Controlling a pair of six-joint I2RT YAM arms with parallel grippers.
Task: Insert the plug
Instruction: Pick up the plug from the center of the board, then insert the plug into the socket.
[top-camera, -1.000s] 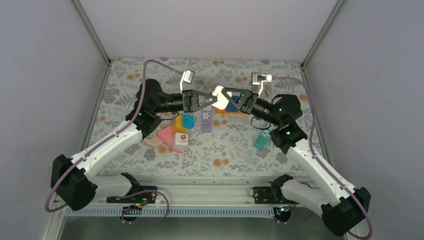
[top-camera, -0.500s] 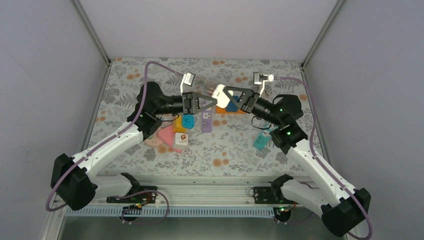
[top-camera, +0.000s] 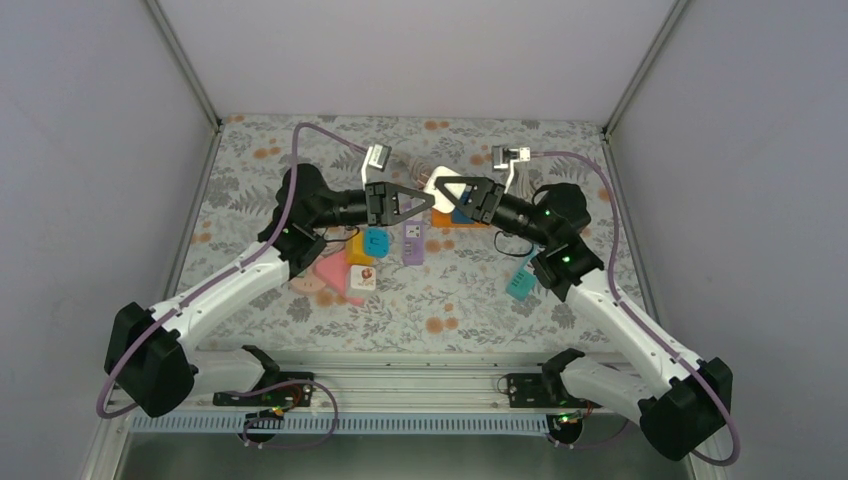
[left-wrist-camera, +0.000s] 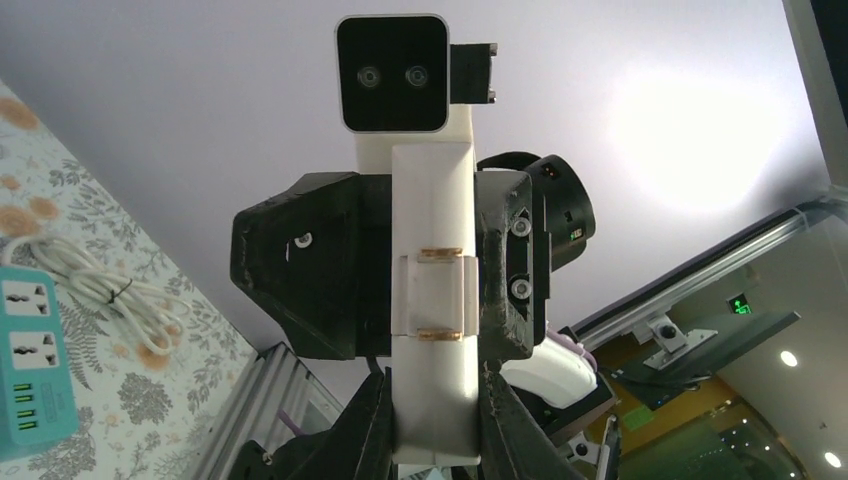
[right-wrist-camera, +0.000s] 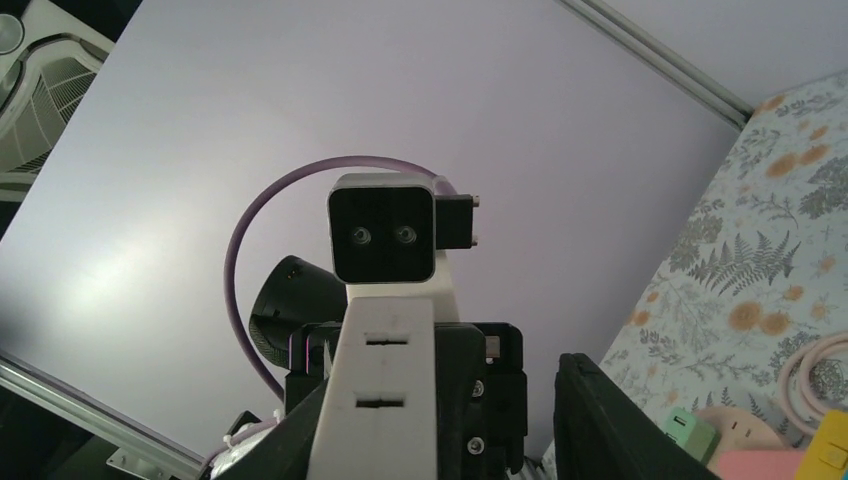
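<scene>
Two grippers meet nose to nose in mid-air above the floral table (top-camera: 440, 300). The left gripper (top-camera: 427, 200) pinches the white plug (top-camera: 442, 186), with a finger (left-wrist-camera: 372, 432) pressed to each side. The right gripper (top-camera: 455, 192) is spread around the same block, and one finger (right-wrist-camera: 620, 420) stands clear of it with a gap. The plug's long axis runs roughly front to back, across the line between the grippers. Two opposite faces, each turned toward one wrist camera, show two brass strips from the left wrist and two dark slots from the right. Which end leads cannot be told. A teal power strip (top-camera: 520, 283) lies on the table beside the right arm.
</scene>
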